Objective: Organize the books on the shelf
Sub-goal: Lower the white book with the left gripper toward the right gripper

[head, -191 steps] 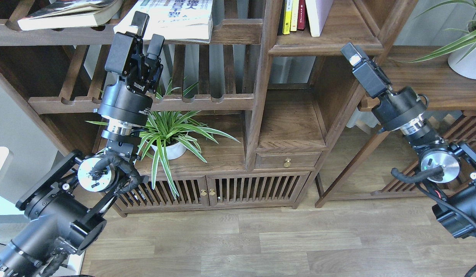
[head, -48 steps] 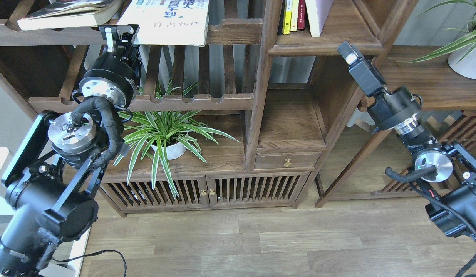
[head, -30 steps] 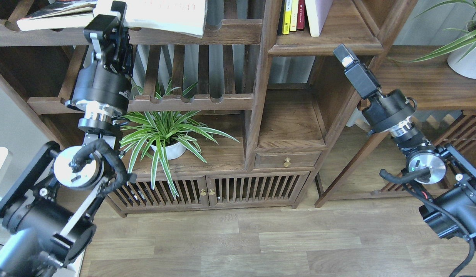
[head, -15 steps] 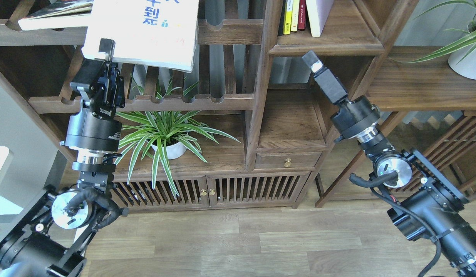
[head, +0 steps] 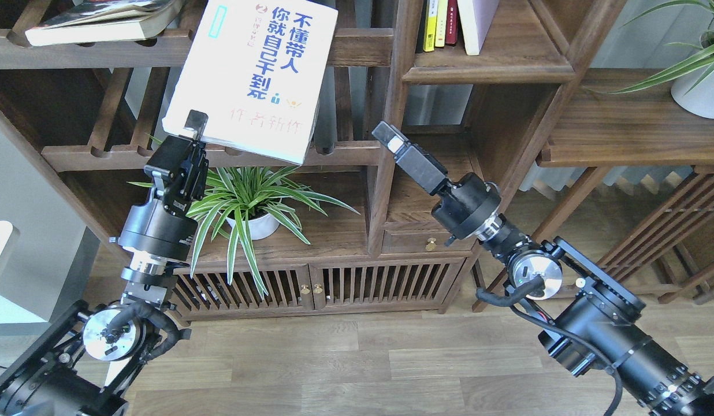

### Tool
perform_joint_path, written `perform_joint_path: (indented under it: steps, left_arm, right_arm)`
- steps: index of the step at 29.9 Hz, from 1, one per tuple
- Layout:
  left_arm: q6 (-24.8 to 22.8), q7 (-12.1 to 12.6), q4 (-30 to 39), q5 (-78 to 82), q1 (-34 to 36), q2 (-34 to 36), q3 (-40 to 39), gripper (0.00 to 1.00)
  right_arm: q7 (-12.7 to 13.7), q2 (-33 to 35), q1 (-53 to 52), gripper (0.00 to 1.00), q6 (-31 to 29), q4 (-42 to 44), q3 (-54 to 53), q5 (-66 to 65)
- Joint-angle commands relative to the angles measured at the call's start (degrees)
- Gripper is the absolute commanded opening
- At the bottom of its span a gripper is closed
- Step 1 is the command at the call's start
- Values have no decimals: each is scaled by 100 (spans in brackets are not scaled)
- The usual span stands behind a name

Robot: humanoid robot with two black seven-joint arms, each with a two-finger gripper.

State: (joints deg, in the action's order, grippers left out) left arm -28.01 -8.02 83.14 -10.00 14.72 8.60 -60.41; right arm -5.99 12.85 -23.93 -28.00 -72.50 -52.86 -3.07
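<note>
floor (head: 345, 364): wood-look planks in mixed light and mid brown, laid horizontally. furniture: tall dark walnut-coloured bookcase (head: 391, 144) with slatted racks on the left, a vertical divider at centre, and open compartments on the right. base cabinet (head: 316, 286) has two slatted doors with small brass knobs; a single drawer (head: 431, 241) with a brass knob sits above right. a potted spider plant (head: 250, 202) stands on the cabinet top. a lower side shelf unit (head: 634, 133) stands to the right, carrying a second plant in a white pot (head: 701, 86). lighting: even, diffuse.
</note>
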Motion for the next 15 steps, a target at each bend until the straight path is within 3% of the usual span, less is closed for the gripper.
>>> perform_joint_path:
  steps: [1,15]
  left_arm:
    - [1,143,1,-2,40,-43,38,0]
    - [1,196,88,-2,286,-113,3,0]
  right_arm:
    - [89,-63,-85,80,0,34,65,0]
    - [107,-81,-68,80,0,175,258,9]
